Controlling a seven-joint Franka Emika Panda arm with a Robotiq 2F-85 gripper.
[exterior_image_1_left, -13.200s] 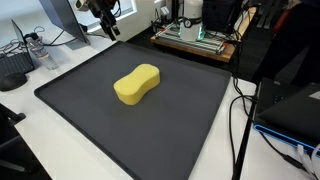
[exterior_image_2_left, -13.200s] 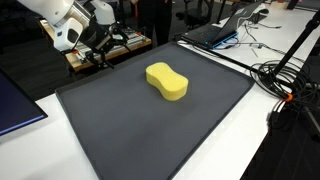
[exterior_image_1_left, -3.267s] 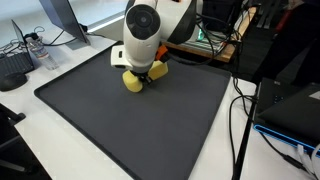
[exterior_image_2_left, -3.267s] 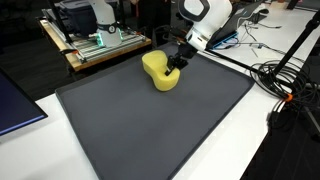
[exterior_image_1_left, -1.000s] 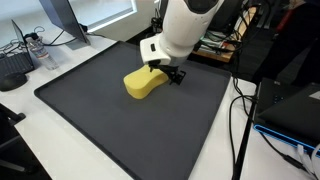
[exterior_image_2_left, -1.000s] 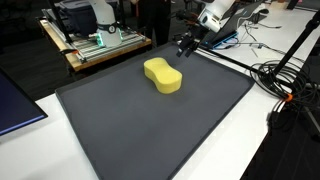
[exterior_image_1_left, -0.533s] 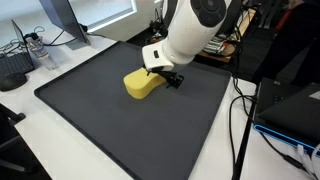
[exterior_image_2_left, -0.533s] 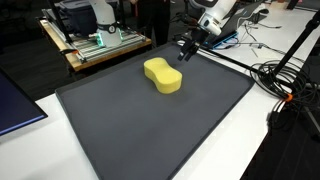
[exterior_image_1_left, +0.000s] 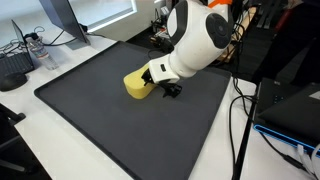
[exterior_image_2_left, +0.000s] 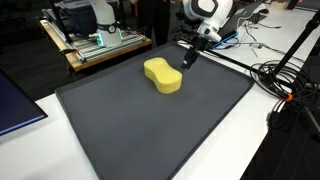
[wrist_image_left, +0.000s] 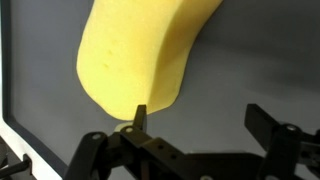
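Observation:
A yellow peanut-shaped sponge (exterior_image_2_left: 163, 76) lies flat on the dark mat (exterior_image_2_left: 150, 130), towards the mat's far side. In an exterior view the arm's white wrist covers part of the sponge (exterior_image_1_left: 139, 84). My gripper (exterior_image_2_left: 188, 57) hangs open and empty just beside one end of the sponge, low over the mat (exterior_image_1_left: 120, 120). The wrist view shows the sponge (wrist_image_left: 140, 50) at upper left. One black fingertip (wrist_image_left: 140, 114) stands right at its edge, the other fingertip (wrist_image_left: 266, 122) far to the right. Only bare mat lies between the fingers of the gripper (wrist_image_left: 203, 120).
A wooden bench with green electronics (exterior_image_2_left: 100, 45) stands behind the mat. Black cables (exterior_image_2_left: 285, 80) trail along one side of the mat, cables (exterior_image_1_left: 240, 120) and dark equipment likewise. A keyboard (exterior_image_1_left: 12, 68) and monitor (exterior_image_1_left: 60, 20) sit on the white table.
Since the earliest pictures the gripper has moved a long way across and down to the sponge's end. It has stayed open. The sponge has shifted a little.

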